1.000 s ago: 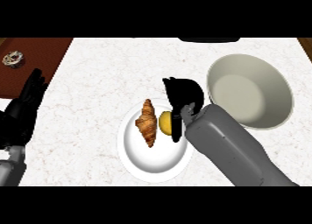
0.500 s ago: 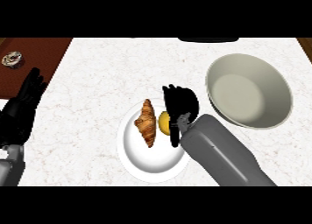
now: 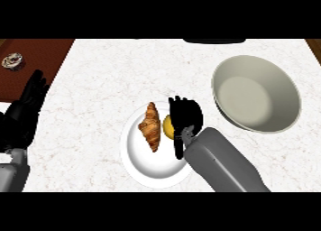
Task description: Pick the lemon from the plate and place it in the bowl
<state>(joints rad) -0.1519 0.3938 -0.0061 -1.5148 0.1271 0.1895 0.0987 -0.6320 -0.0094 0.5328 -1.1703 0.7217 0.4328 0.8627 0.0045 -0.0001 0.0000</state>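
At counter centre, head view: grasp step under way, nothing lifted yet. Lemon [image 3: 167, 128] on white plate [image 3: 150, 168], just right of croissant [image 3: 150, 127], half hidden under right hand [image 3: 185, 116]. Cannot tell whether closed round it or only laid over it. Next: get a hold, lift clear of plate rim, carry right to grey bowl [image 3: 283, 85], let go inside. Left hand [image 3: 21, 121] resting open at left edge, fingers up. Versus half a second back: right hand drawn in closer over lemon; lemon and croissant unmoved.
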